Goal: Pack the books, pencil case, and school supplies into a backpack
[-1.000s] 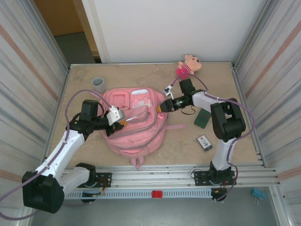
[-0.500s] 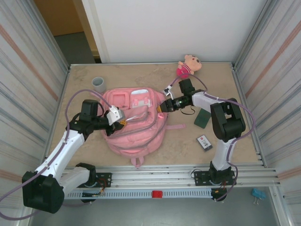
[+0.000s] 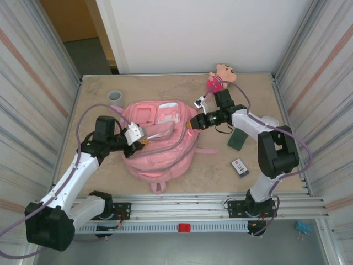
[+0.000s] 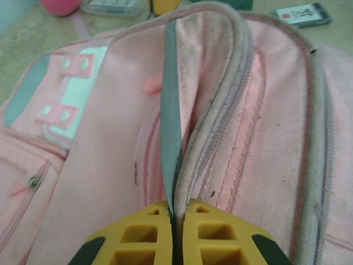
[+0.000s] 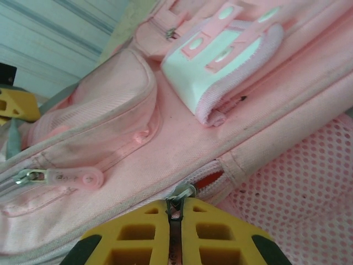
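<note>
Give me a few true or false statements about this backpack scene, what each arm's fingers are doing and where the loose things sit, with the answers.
1. The right fingers are shut on a zip pull of the backpack. True.
2. The left fingers hang open above the backpack. False: they are shut on a grey strip of the backpack.
3. The dark book is inside the backpack. False: it lies on the table, right of the backpack.
4. The cup stands on the table beyond the backpack's far left corner. True.
5. The doll lies on the backpack. False: it lies at the table's far edge, apart from the backpack.
</note>
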Controlling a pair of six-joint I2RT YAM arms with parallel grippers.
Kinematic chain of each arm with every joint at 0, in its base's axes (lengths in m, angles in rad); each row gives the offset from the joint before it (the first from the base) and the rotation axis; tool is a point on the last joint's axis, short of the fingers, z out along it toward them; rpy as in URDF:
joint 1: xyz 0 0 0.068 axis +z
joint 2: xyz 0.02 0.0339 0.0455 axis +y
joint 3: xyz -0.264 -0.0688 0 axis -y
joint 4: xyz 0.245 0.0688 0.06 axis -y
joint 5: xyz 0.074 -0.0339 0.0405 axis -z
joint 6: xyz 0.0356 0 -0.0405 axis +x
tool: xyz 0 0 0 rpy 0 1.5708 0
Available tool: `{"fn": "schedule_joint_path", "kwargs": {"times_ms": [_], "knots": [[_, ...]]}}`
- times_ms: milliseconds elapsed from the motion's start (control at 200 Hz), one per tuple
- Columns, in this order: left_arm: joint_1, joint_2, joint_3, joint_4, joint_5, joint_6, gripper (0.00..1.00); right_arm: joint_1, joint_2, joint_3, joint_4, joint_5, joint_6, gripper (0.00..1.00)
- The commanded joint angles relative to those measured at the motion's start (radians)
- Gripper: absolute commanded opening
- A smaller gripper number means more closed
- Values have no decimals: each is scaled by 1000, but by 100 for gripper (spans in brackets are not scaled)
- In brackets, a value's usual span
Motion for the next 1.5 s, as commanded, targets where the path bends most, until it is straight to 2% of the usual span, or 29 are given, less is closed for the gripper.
{"fn": "schedule_joint_path", "kwargs": {"times_ms": [0, 95, 251, 401, 586, 787, 897, 977, 1278, 1388, 1493], "knots": [[-51, -11, 65, 58, -202, -52, 0, 20, -77, -13, -43, -39, 43, 0], [-99, 1, 75, 64, -330, -98, 0, 45, -106, -22, -80, -41, 55, 0], [-124, 0, 70, 107, -396, -186, 0, 67, -135, -47, -114, -47, 108, 0], [-165, 19, 69, 142, -504, -239, 0, 90, -168, -76, -115, -72, 156, 0], [-198, 35, 62, 201, -502, -291, 0, 122, -203, -117, -63, -42, 251, 0], [-205, 24, 55, 239, -452, -325, 0, 143, -201, -140, -75, 118, 257, 0], [-205, 12, 43, 263, -443, -336, 0, 144, -183, -146, -57, 128, 270, 0], [-205, 9, 41, 266, -436, -340, 0, 145, -181, -156, -27, 111, 291, 7], [-205, -12, 30, 274, -427, -338, 0, 147, -187, -163, -29, 144, 292, 19], [-205, -15, 27, 278, -426, -339, 0, 150, -190, -163, -40, 162, 291, 19], [-205, -12, 23, 280, -429, -340, 0, 150, -205, -163, -46, 179, 289, 7]]}}
